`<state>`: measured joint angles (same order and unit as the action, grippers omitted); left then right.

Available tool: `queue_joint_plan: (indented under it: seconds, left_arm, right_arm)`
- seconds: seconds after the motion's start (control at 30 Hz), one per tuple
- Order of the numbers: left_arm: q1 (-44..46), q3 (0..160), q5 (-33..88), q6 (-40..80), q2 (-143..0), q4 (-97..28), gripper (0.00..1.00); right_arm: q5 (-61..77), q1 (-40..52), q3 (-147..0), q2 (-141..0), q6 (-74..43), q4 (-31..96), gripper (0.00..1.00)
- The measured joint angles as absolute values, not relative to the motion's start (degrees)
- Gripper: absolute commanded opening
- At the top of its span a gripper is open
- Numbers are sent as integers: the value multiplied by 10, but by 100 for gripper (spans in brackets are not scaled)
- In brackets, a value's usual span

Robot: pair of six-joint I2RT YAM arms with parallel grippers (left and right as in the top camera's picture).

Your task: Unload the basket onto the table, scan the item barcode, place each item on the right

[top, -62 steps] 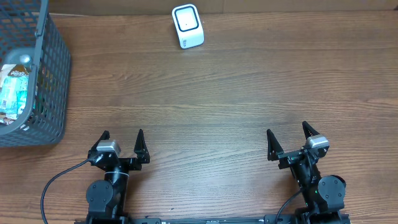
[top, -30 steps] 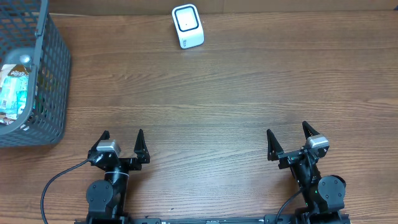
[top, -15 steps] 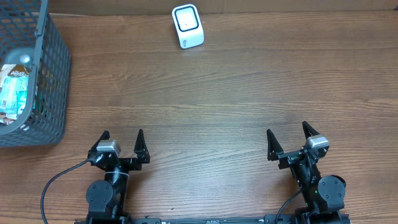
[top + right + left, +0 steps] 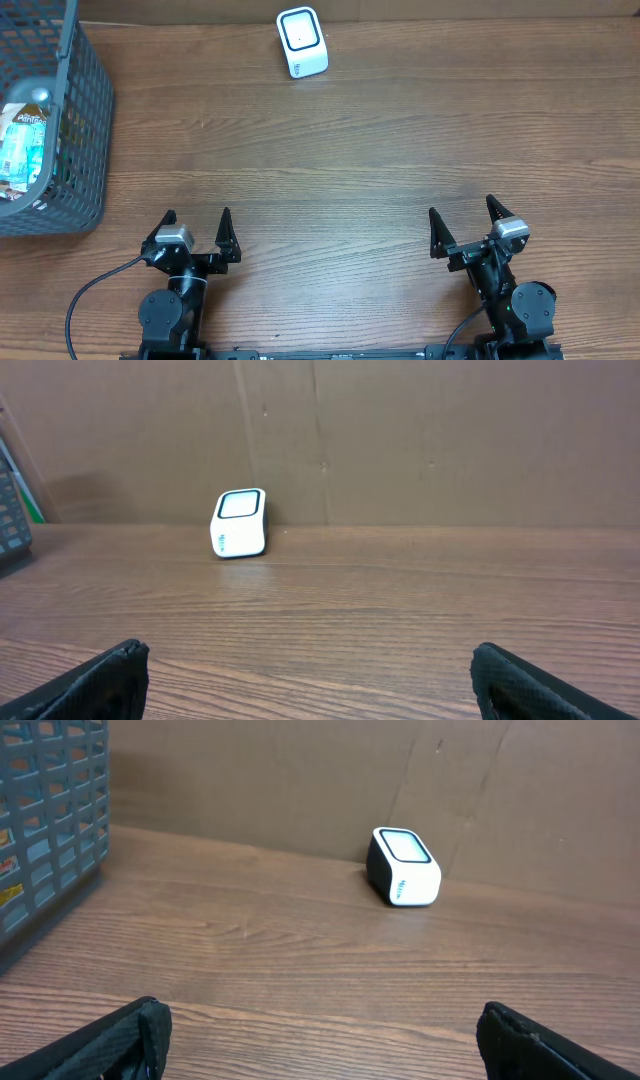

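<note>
A white barcode scanner [image 4: 302, 42] with a dark window stands at the far edge of the wooden table, also seen as the scanner [image 4: 403, 867] in the left wrist view and the scanner [image 4: 240, 524] in the right wrist view. Packaged items [image 4: 22, 140], one a clear bottle with a blue label, lie in a grey basket [image 4: 85, 120] at the far left. My left gripper [image 4: 196, 222] rests near the front edge at the left, open and empty. My right gripper [image 4: 462, 215] rests at the front right, open and empty. Both are far from the items and the scanner.
A brown cardboard wall [image 4: 400, 430] backs the table behind the scanner. The basket's mesh wall [image 4: 50, 830] rises at the left of the left wrist view. Bare wood [image 4: 330, 160] lies between the grippers and the scanner.
</note>
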<state>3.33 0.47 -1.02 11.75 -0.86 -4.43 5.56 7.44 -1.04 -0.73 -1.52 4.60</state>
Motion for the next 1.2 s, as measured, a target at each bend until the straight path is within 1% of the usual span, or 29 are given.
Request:
queue_joint_plan:
  seconds: [0.67,0.93,1.03,1.2]
  left_arm:
    - [33,5,-10,117,-9,-43,100]
    - [33,8,33,117,-8,5,100]
    - [33,25,49,116,-9,4,100]
    - [33,100,62,116,-9,8,100]
  right_arm:
    - [56,74,-10,-7,-15,46,100]
    - [56,74,-10,-7,-15,46,100]
    - [56,74,-10,-7,-15,46,100]
    - [56,74,-10,-7,-15,46,100]
